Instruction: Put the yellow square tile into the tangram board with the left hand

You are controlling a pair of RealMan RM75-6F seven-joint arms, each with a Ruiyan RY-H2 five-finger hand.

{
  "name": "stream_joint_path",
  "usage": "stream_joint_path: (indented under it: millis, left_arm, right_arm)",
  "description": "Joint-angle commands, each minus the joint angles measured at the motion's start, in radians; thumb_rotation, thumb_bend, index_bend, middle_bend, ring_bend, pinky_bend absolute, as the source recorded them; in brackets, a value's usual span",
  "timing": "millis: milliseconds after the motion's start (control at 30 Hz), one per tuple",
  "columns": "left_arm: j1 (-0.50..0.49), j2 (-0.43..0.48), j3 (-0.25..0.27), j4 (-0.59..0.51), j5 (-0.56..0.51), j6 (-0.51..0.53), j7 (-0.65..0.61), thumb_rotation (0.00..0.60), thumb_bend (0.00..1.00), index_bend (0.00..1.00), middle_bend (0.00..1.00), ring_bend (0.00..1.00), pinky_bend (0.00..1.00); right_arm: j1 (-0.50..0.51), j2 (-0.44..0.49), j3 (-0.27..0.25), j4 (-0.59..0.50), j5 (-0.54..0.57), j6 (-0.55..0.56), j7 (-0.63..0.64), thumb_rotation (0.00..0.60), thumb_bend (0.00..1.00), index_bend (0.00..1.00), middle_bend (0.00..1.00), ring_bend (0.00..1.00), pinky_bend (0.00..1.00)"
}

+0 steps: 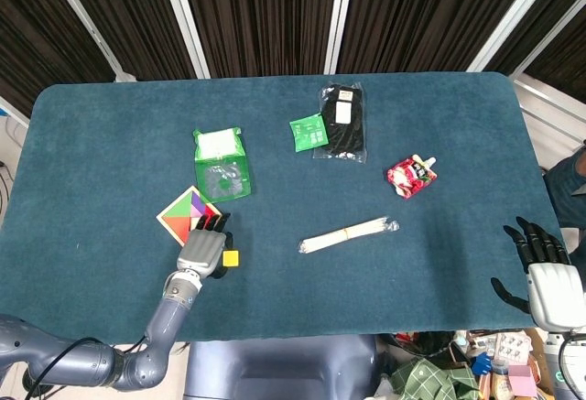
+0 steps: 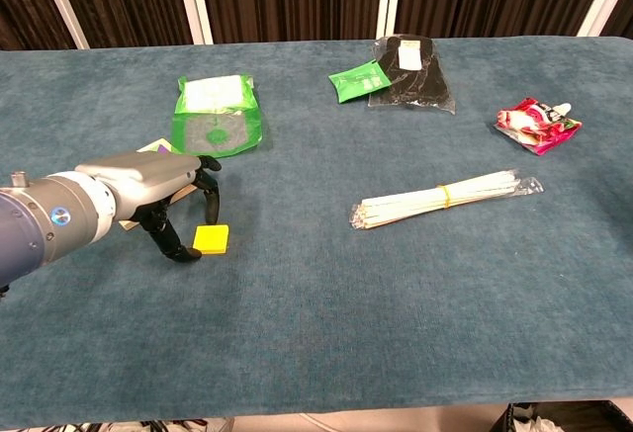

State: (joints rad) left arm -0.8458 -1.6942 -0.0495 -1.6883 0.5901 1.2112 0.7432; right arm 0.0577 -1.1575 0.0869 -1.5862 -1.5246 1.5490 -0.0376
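The yellow square tile (image 1: pixel 231 258) (image 2: pixel 211 239) lies flat on the blue cloth. My left hand (image 1: pixel 202 249) (image 2: pixel 158 200) hovers just to its left, fingers curled downward with the dark fingertips beside the tile and nothing gripped. The tangram board (image 1: pixel 181 213) (image 2: pixel 150 149), with coloured pieces in it, lies behind the hand and is partly hidden by it in the chest view. My right hand (image 1: pixel 542 272) rests off the table's right edge, fingers spread, holding nothing.
A green packet (image 1: pixel 222 164) (image 2: pixel 216 114) lies behind the board. A wrapped bundle of sticks (image 1: pixel 349 234) (image 2: pixel 447 198) sits mid-table. A small green sachet (image 1: pixel 309 131), a black pouch (image 1: pixel 341 121) and a red snack bag (image 1: pixel 410 177) lie further back and right.
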Motion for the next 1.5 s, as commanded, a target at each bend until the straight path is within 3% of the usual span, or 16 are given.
stream_joint_path:
  millis: [33, 633, 867, 1033, 1233, 1500]
  left_arm:
    - [0.002, -0.004, -0.005, 0.003, -0.001, -0.004, 0.006, 0.600, 0.25, 0.43, 0.00, 0.00, 0.00]
    - [0.013, -0.028, -0.026, 0.017, 0.006, -0.006, 0.050, 0.600, 0.26, 0.45, 0.00, 0.00, 0.00]
    - [0.019, -0.033, -0.030, 0.029, 0.003, -0.006, 0.062, 0.600, 0.37, 0.48, 0.00, 0.00, 0.00]
    - [0.023, -0.024, -0.039, 0.026, 0.002, -0.007, 0.062, 0.600, 0.38, 0.48, 0.00, 0.00, 0.00]
    - [0.020, 0.035, -0.079, -0.001, 0.030, -0.061, 0.010, 0.600, 0.40, 0.47, 0.00, 0.00, 0.00]
    - [0.018, 0.182, -0.129, 0.025, 0.062, -0.242, -0.143, 0.600, 0.40, 0.47, 0.00, 0.00, 0.00]
  right_arm:
    - [0.000, 0.000, 0.000, 0.000, 0.001, -0.001, 0.000, 0.600, 0.16, 0.15, 0.04, 0.07, 0.13]
    - [0.001, 0.003, -0.001, -0.002, 0.006, -0.006, -0.006, 0.600, 0.16, 0.15, 0.04, 0.07, 0.13]
    - [0.001, 0.004, -0.001, -0.003, 0.005, -0.006, -0.004, 0.600, 0.16, 0.15, 0.04, 0.07, 0.13]
    - [0.001, 0.004, -0.001, -0.004, 0.006, -0.007, -0.001, 0.600, 0.16, 0.15, 0.04, 0.07, 0.13]
    - [0.000, 0.003, -0.001, -0.004, 0.003, -0.002, -0.003, 0.600, 0.16, 0.15, 0.04, 0.07, 0.13]
    - [-0.003, 0.001, 0.000, -0.006, 0.007, 0.000, -0.008, 0.600, 0.16, 0.15, 0.04, 0.07, 0.13]
